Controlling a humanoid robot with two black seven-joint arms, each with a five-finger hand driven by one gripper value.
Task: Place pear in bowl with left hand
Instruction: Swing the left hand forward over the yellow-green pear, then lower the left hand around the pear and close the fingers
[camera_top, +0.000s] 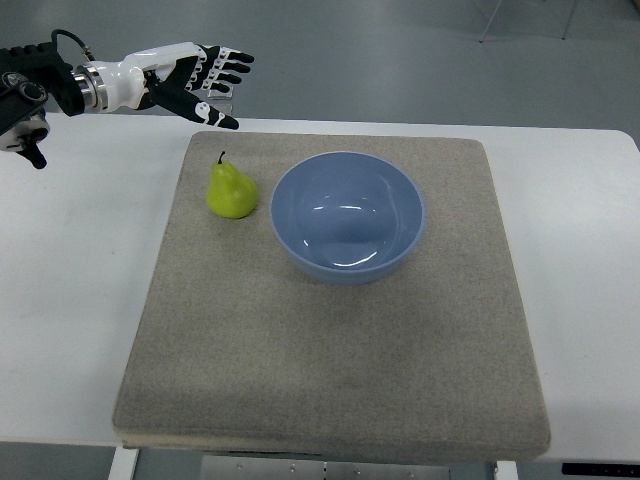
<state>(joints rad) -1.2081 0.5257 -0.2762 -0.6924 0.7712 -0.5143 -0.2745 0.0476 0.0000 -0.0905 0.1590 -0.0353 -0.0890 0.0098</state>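
Note:
A yellow-green pear (231, 190) with a dark stem stands upright on the grey mat (330, 340), just left of the blue bowl (347, 216). The bowl holds nothing. My left hand (205, 82) hovers at the far left of the table, beyond the mat's back edge, above and left of the pear. Its fingers are spread and hold nothing. The arm comes in from the upper left corner.
The mat lies on a white table (70, 300). Grey floor lies beyond the table's far edge, with chair or stand legs (525, 20) at the top right.

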